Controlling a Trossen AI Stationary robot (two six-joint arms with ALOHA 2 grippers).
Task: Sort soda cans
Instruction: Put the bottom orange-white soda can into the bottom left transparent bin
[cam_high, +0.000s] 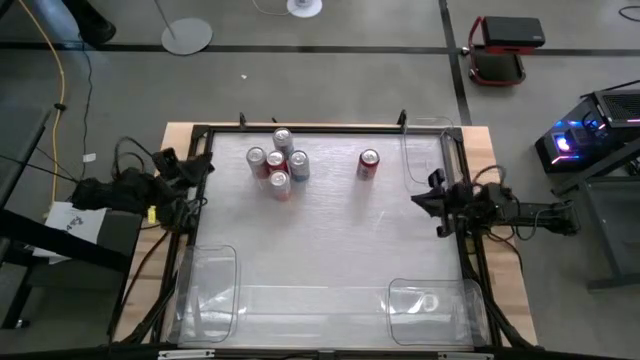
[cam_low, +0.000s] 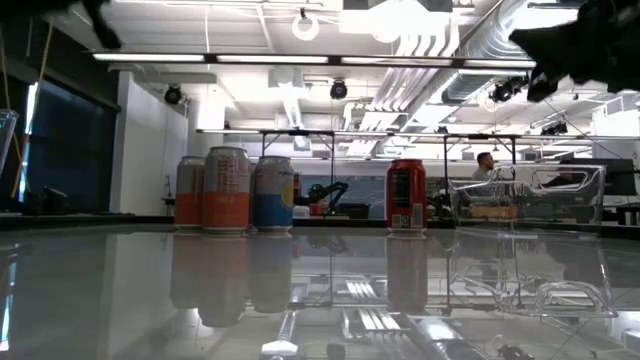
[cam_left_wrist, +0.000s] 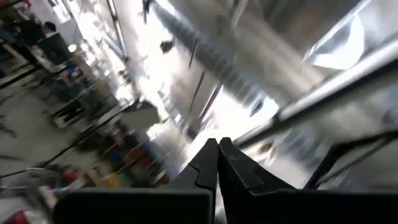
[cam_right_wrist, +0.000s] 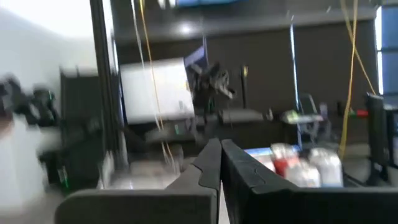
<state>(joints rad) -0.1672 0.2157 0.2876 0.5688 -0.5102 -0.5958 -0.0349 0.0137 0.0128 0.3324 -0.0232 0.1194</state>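
Several soda cans (cam_high: 278, 163) stand upright in a cluster on the shiny table top at the far left of centre; they also show in the low view (cam_low: 228, 190) and in the right wrist view (cam_right_wrist: 305, 165). One red can (cam_high: 368, 163) stands alone to their right, and shows in the low view too (cam_low: 407, 195). My left gripper (cam_high: 207, 168) is at the table's left edge, shut and empty, above the table; its shut fingers show in the left wrist view (cam_left_wrist: 217, 155). My right gripper (cam_high: 422, 197) is at the right edge, shut and empty, as the right wrist view (cam_right_wrist: 221, 155) shows.
Clear plastic bins stand at the near left (cam_high: 205, 290), the near right (cam_high: 430, 305) and the far right (cam_high: 425, 150). A dark frame (cam_high: 300, 128) runs around the table top. The middle of the table lies between the arms.
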